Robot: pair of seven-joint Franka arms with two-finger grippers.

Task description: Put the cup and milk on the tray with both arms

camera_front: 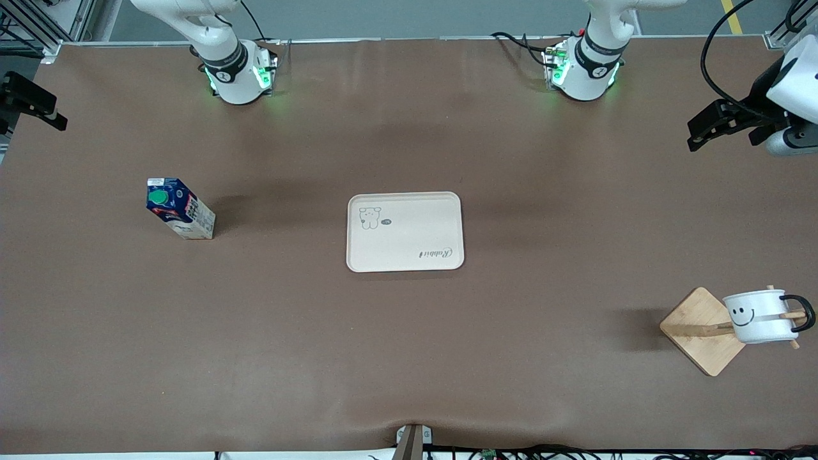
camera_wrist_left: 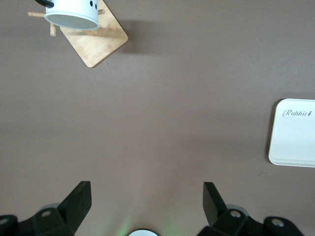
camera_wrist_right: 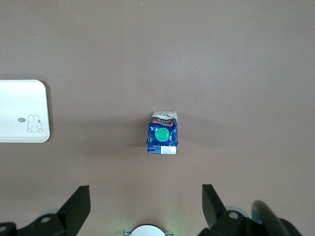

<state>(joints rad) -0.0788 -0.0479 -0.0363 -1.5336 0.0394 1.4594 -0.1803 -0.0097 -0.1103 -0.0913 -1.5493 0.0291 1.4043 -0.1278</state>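
Observation:
The cream tray [camera_front: 409, 237] lies flat at the table's middle. The dark-blue milk carton [camera_front: 180, 216] stands upright toward the right arm's end of the table, apart from the tray. The white smiley cup [camera_front: 759, 316] hangs on a peg of a wooden stand, toward the left arm's end and nearer to the front camera than the tray. My left gripper [camera_front: 716, 124] is raised, open and empty [camera_wrist_left: 146, 201]; its wrist view shows the cup [camera_wrist_left: 74, 14] and the tray's edge [camera_wrist_left: 295, 142]. My right gripper [camera_front: 32, 102] is raised, open and empty [camera_wrist_right: 146, 201] over the table near the milk [camera_wrist_right: 163, 133]; the tray's corner [camera_wrist_right: 19, 105] also shows there.
The stand's square wooden base [camera_front: 700, 335] sits under the cup near the table's left-arm end, also in the left wrist view [camera_wrist_left: 98, 42]. Both arm bases [camera_front: 239, 73] [camera_front: 585, 70] stand along the table's edge farthest from the front camera. A small fixture [camera_front: 412, 441] sits at the front edge.

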